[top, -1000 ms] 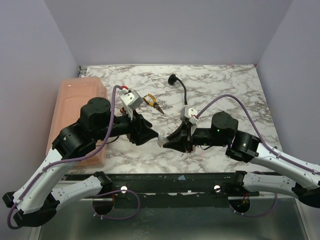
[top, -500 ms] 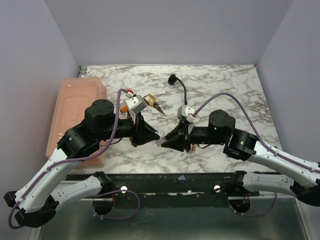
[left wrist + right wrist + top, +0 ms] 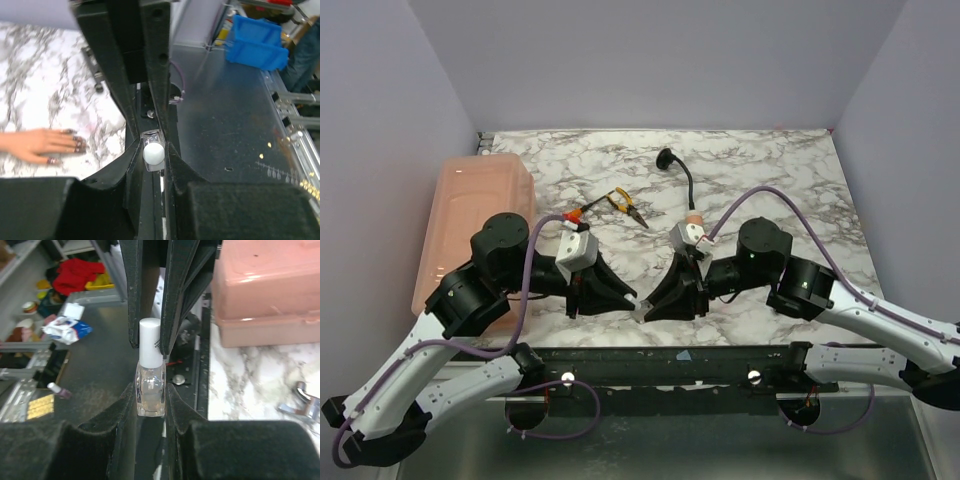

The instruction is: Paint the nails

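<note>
A small clear nail polish bottle (image 3: 150,390) with a white cap (image 3: 149,340) is held level between my two grippers, above the table's near edge. My right gripper (image 3: 150,397) is shut on the glass body; it also shows in the top view (image 3: 650,303). My left gripper (image 3: 153,150) is shut on the white cap (image 3: 153,153), meeting the right one tip to tip in the top view (image 3: 631,297). The flesh-coloured mannequin hand (image 3: 35,144) lies flat on the marble, its dark nails (image 3: 78,145) pointing toward the grippers. The arms hide it in the top view.
A pink plastic box (image 3: 470,220) stands at the table's left side and shows in the right wrist view (image 3: 265,285). Yellow-handled pliers (image 3: 623,205) and a black gooseneck piece (image 3: 672,165) lie behind the grippers. A metal shelf edge (image 3: 650,355) runs along the front.
Both grippers, still joined on the bottle, have moved toward the near edge of the table. The left wrist has drawn back.
</note>
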{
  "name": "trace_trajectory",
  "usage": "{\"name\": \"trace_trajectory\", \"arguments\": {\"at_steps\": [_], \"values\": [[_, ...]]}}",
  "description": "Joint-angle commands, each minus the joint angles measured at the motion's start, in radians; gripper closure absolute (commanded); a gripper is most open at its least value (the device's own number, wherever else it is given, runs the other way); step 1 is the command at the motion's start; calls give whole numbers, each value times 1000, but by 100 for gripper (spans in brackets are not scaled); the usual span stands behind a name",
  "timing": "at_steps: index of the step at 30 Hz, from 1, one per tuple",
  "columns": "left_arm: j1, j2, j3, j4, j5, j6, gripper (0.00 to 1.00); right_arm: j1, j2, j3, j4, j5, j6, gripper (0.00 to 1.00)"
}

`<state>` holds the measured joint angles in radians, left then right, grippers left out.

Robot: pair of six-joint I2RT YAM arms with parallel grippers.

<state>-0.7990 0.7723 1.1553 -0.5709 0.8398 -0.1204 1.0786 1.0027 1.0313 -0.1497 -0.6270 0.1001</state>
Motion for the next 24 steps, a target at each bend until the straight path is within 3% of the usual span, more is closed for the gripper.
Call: {"name": "trace_trajectory", "arguments": {"at_steps": [1,6,8,10,11,14,19,24], "values": [[-8,-8,-17,-23,253,116,100,-2,11,95,109,-215,50,100],[-8,-17,-49,2,281,144,100,-3,19,112,77,-251,47,99],[-8,-25,-53,6,260,134,83,-2,16,110,68,-252,43,100],[-7,-43,-58,10,218,125,57,-3,19,116,48,-253,35,100],[-7,-54,-63,11,185,125,51,-2,23,120,35,-253,32,99],[-8,-78,-60,10,109,90,46,-2,25,124,2,-243,21,100],[-7,-90,-5,-12,-10,44,28,-2,9,104,-45,-162,-9,100],[-7,-61,90,-103,-182,-28,22,-3,-29,74,-57,65,-32,100]]}}
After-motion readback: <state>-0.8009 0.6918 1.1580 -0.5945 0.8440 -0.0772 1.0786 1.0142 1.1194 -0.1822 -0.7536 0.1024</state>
